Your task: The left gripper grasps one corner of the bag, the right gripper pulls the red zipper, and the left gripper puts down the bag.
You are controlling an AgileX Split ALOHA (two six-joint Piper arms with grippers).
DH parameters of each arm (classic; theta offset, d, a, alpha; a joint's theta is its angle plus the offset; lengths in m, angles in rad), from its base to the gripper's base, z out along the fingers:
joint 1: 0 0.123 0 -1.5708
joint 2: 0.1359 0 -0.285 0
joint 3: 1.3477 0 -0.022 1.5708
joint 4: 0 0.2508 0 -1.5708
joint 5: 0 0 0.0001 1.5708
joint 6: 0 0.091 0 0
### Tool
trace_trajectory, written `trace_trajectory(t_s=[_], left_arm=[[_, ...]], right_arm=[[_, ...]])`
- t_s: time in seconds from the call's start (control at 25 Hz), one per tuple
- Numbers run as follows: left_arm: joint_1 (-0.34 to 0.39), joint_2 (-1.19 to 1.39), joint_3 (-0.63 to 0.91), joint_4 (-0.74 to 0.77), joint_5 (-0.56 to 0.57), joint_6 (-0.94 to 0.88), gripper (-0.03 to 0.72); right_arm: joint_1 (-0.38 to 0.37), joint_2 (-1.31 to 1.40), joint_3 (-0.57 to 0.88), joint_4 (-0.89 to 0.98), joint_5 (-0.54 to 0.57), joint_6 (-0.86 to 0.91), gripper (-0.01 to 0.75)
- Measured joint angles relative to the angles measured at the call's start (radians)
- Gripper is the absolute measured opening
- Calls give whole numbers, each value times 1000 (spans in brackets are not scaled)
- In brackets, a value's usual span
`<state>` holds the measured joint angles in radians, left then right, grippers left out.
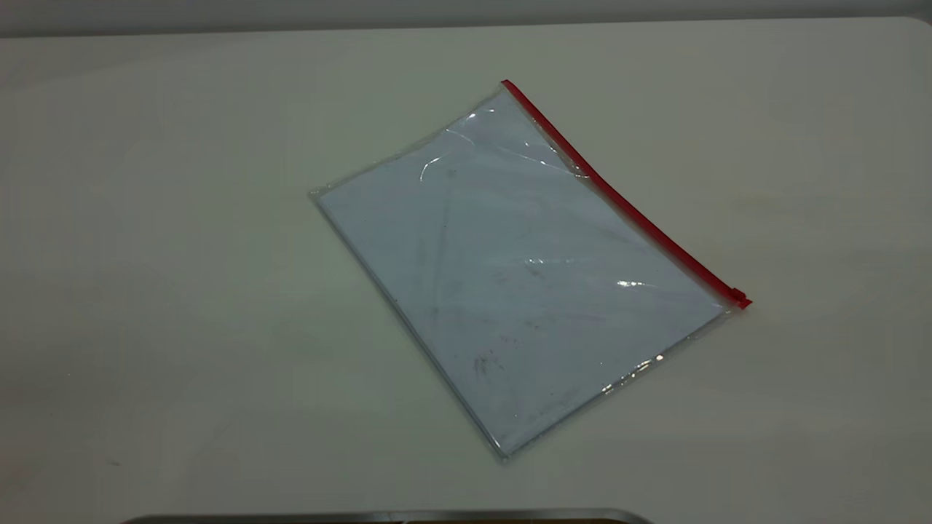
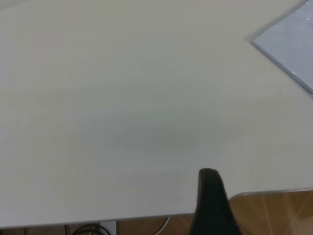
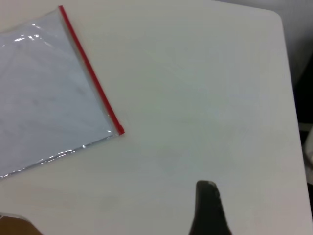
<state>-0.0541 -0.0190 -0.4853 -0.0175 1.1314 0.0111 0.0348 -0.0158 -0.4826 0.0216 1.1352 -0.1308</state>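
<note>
The bag (image 1: 510, 269) lies flat on the white table, turned at an angle, with pale blue smudged sheets inside. The red zipper (image 1: 626, 200) runs along its right long edge, and its small slider tab (image 1: 740, 298) sits at the near right corner. Neither gripper shows in the exterior view. The left gripper (image 2: 209, 172) shows as one black tip over the table's edge, far from the bag's plain corner (image 2: 293, 44). The right gripper (image 3: 206, 185) shows as one blunt black tip above bare table, well clear of the bag (image 3: 44, 93) and the zipper's slider end (image 3: 120, 130).
A grey metal edge (image 1: 386, 517) runs along the bottom of the exterior view. In the left wrist view the table edge gives way to a wooden floor (image 2: 274, 210) and cables (image 2: 88, 229). The table's rounded corner (image 3: 276, 19) shows in the right wrist view.
</note>
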Motion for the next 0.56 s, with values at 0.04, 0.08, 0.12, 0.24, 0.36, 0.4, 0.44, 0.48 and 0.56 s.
trace_trajectory(t_s=[0.04,0.08,0.12,0.24,0.36,0.4,0.44,0.48,0.56], left_arm=[[0,0,0,0,0,0,578],[0,0,0,0,0,0,578],[0,0,0,0,0,0,578],[0,0,0,0,0,0,578],[0,0,0,0,0,0,578],[0,0,0,0,0,0,578],[0,0,0,0,0,0,578],[0,0,0,0,0,0,578],[0,0,0,0,0,0,578]], right_arm=[[0,0,0,-4,0,3,557],[0,0,0,-7,0,4,557],[0,0,0,-7,0,6,557],[0,0,0,-7,0,7,557],[0,0,0,-7,0,7,557],[0,0,0,-7,0,7,557],[0,0,0,-7,0,7,557],[0,0,0,-7,0,7,557],[0,0,0,-7,0,7,557]])
